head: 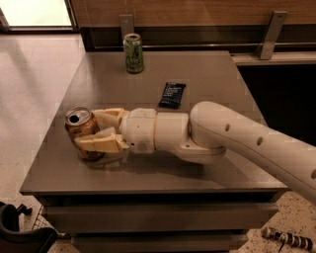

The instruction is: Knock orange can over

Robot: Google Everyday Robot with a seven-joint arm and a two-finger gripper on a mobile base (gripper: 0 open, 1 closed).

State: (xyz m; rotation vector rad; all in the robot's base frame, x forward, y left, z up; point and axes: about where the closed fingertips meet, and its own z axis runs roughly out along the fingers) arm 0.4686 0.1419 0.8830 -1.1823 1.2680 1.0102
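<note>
The gripper (89, 128) is lying low over the left front part of the grey counter (212, 74), reaching in from the right on a thick white arm (237, 141) that is stretching across the counter's front half. Its jaws are at the orange can, one tan finger (109, 114) behind it and the other finger (101, 144) crossing in front of the can's lower body, so the can is sitting partly between them. Whether both fingers are pressing on the can cannot be told.

The orange can is standing near the counter's left edge, well forward, with its silver top and opening facing up and leaning slightly left.

A pale green can (133, 53) is standing upright near the back edge of the counter, well apart from the gripper. A dark snack packet (172, 95) is lying flat between the green can and the arm, just behind the white wrist housing. A wooden wall panel (197, 12) is running along behind the counter.
</note>
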